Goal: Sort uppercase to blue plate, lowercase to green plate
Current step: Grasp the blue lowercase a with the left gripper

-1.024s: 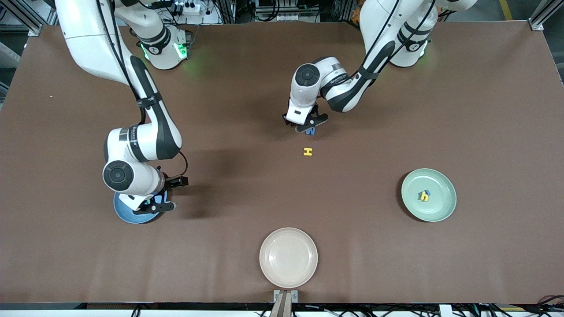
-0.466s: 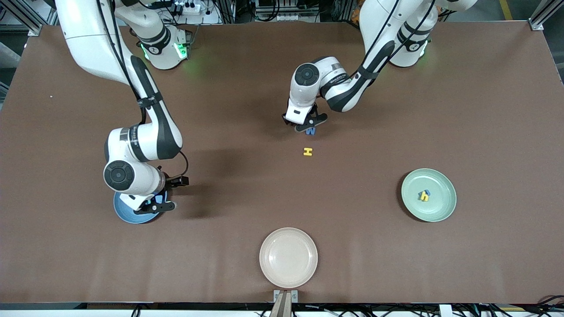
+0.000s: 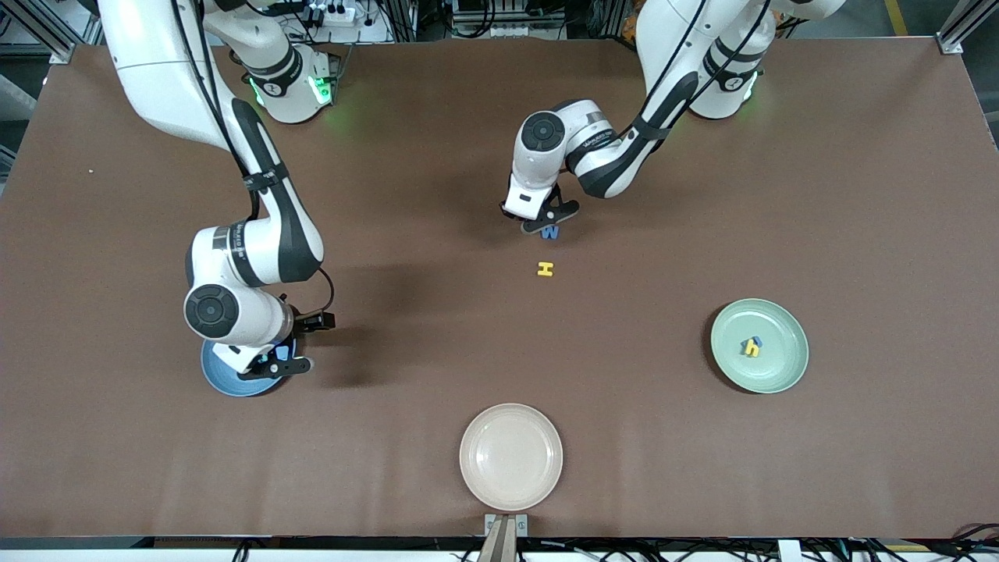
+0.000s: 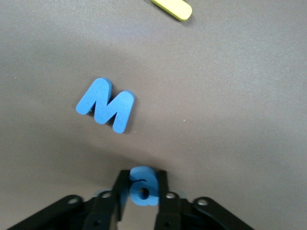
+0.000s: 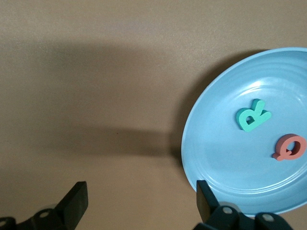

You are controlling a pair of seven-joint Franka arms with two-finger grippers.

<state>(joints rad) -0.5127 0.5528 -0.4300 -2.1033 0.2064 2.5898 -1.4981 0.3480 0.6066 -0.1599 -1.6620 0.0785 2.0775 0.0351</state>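
My left gripper (image 3: 544,221) (image 4: 142,178) is shut on the blue lowercase a (image 4: 144,187) and holds it just over the table beside the blue W (image 3: 551,232) (image 4: 106,104). The yellow H (image 3: 545,268) (image 4: 173,6) lies nearer the front camera than the W. My right gripper (image 3: 275,362) (image 5: 139,206) is open and empty over the blue plate's (image 3: 221,380) (image 5: 225,158) edge. The teal R (image 5: 253,115) and red Q (image 5: 289,147) lie in that plate. The green plate (image 3: 780,371) holds the yellow h (image 3: 751,350) on a blue letter (image 3: 755,340). The red w is out of view.
A cream plate (image 3: 510,457) sits at the table's edge nearest the front camera, almost straight below the left arm's end in the front view. The right arm's elbow and wrist hang over most of the blue plate in the front view.
My left gripper has closed on the blue a. The right arm has barely moved.
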